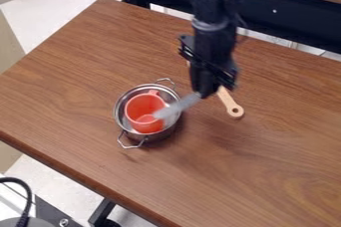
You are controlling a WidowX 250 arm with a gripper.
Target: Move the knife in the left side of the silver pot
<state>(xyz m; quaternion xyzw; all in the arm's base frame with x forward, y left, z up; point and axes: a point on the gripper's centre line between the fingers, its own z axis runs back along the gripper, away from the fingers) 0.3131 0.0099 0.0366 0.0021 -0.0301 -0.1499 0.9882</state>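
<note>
Camera view has the black hand [205, 90] gripping the knife [180, 105] near one end, just off the pot's 2–3 o'clock rim. Blade points toward 8 o'clock, crossing that rim in the picture, tip over the red cup [136, 106] inside the silver pot [120, 127]. Whether blade touches rim or cup: can't tell.

Hold looks chosen for reach: free end leads into the pot, bulky hand stays outside the wall. Likely about to be lowered. Snag: cup takes up much of the inside, so the 9 o'clock side is tight. I'd carry the tip further past the cup before letting go, otherwise it probably ends up in the cup or on the near rim. Pot handles sit at 1 and 7 o'clock, out of the blade's line.

Knife look: pale grey, long, narrow, flat-looking, fairly straight. Held end is lost in the dark hand. Exact tip shape unclear against the cup.

Wooden utensil handle [231, 105] with a hole lies on the tabletop [266, 166], hand's 4 o'clock.
</note>
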